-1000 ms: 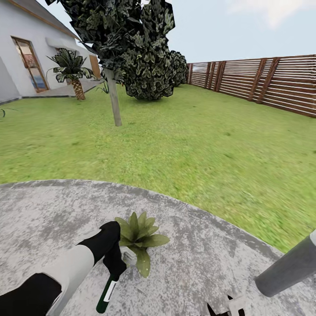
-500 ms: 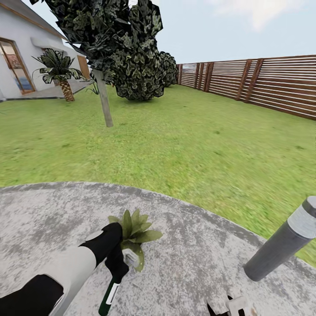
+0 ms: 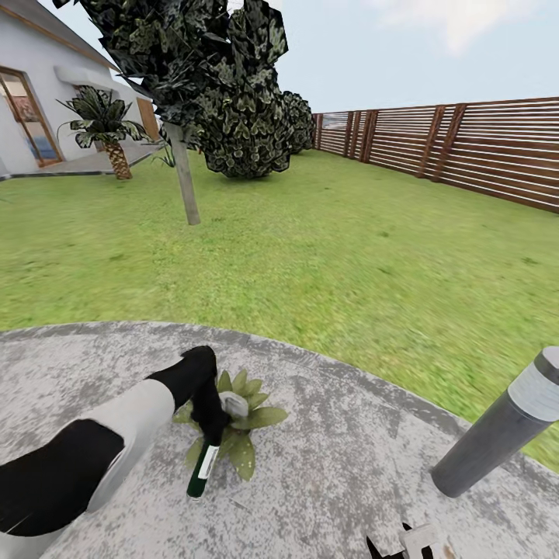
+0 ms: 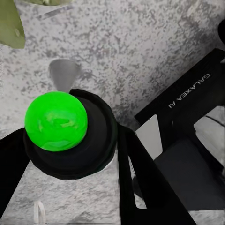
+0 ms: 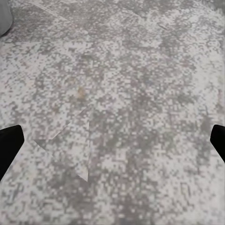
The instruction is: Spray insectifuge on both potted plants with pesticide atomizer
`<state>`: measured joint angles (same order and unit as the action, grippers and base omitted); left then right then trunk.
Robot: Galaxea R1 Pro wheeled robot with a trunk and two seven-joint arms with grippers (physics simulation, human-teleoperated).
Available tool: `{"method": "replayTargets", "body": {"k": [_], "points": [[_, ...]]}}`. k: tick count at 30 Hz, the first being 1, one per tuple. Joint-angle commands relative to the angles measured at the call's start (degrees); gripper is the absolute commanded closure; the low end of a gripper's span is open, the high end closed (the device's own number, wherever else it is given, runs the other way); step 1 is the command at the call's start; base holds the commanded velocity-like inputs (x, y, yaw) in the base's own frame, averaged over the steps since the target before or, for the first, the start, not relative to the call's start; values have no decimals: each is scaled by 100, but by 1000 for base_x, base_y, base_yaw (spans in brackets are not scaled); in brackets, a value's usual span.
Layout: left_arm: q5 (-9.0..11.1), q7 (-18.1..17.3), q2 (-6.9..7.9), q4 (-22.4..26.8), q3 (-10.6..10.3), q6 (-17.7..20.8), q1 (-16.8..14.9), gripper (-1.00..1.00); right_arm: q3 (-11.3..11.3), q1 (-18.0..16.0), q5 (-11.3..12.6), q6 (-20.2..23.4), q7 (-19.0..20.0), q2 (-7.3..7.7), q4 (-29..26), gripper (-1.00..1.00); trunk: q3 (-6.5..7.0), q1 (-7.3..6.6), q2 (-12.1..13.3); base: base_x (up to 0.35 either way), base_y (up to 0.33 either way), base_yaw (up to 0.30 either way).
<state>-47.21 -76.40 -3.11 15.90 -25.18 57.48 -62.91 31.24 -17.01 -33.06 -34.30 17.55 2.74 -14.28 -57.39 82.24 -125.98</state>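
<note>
Atomizer (image 3: 203, 464) in left hand (image 3: 211, 419) tilts, nozzle over potted plant (image 3: 247, 423).

So there's a white house (image 3: 31, 93) off to the far left with a wood-framed glass door (image 3: 23, 116), and a small palm (image 3: 105, 128) standing right by it. A thin-trunked tree (image 3: 182, 182) rises from the grass, big dark bush (image 3: 252, 128) behind it. A grey bollard light (image 3: 501, 427) leans in at the right.
</note>
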Motion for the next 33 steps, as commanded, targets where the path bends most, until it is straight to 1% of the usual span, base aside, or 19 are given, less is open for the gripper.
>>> {"method": "replayTargets", "body": {"k": [1, 4, 7, 8, 10, 12, 13, 15, 16, 19, 21, 25, 29, 33], "points": [[-67, -99, -23, -70, -5, 52, -109, 100, 49, -4, -16, -16, 47, -2, 2, -100, -6, -1, -2, 0, 0, 0], [-99, -163, -69, -272, -26, 47, -402, 100, 49, -4, -16, -16, 47, -2, 0, -100, -6, -1, -2, 0, 0, 0], [-123, -179, -91, -431, -30, 45, -613, 100, 49, -4, -16, -16, 47, -2, 0, -100, -6, -1, -2, 0, 0, 0], [-126, -184, -118, -483, -30, 41, -664, 100, 49, -4, -16, -16, 47, -2, 2, -100, -6, -1, -2, 0, 0, 0], [-130, -189, -239, -648, -42, 32, -763, 100, 49, -4, -16, -16, 47, -2, 3, -100, -6, -1, -2, 0, 0, 0], [-131, -229, -282, -759, -72, 29, -854, 100, 49, -4, -16, -16, 47, -2, 4, -100, -6, -1, -2, 0, 0, 0], [-133, -309, -295, -822, -89, 25, -910, 100, 49, -4, -16, -16, 47, -2, 4, -100, -6, -1, -2, 0, 0, 0], [-158, -638, -330, -965, -126, 2, -1012, 100, 49, -4, -16, -16, 47, -2, 1, -100, -6, -1, -2, 0, 0, 0], [-242, -824, -352, -1029, -208, -5, -1037, 100, 49, -4, -16, -16, 47, -2, 2, -100, -6, -1, -2, 0, 0, 0], [-482, -1150, -368, -1064, -488, -13, -1005, 100, 49, -4, -16, -16, 47, -2, 4, -100, -6, -1, -2, 0, 0, 0], [-550, -1285, -366, -1039, -588, -17, -989, 100, 49, -4, -16, -16, 47, -2, 3, -100, -6, -1, -2, 0, 0, 0], [-609, -1360, -379, -998, -647, -25, -972, 100, 49, -4, -16, -16, 47, -2, -2, -100, -6, -1, -2, 0, 0, 0], [-602, -1360, -393, -986, -652, -26, -969, 100, 49, -4, -16, -16, 47, -2, 0, -100, -6, -1, -2, 13, 0, 0], [-618, -1360, -392, -984, -649, -26, -969, 100, 49, -4, -19, -16, 47, -2, 3, -100, -6, -1, -2, 239, 0, 0]]}}
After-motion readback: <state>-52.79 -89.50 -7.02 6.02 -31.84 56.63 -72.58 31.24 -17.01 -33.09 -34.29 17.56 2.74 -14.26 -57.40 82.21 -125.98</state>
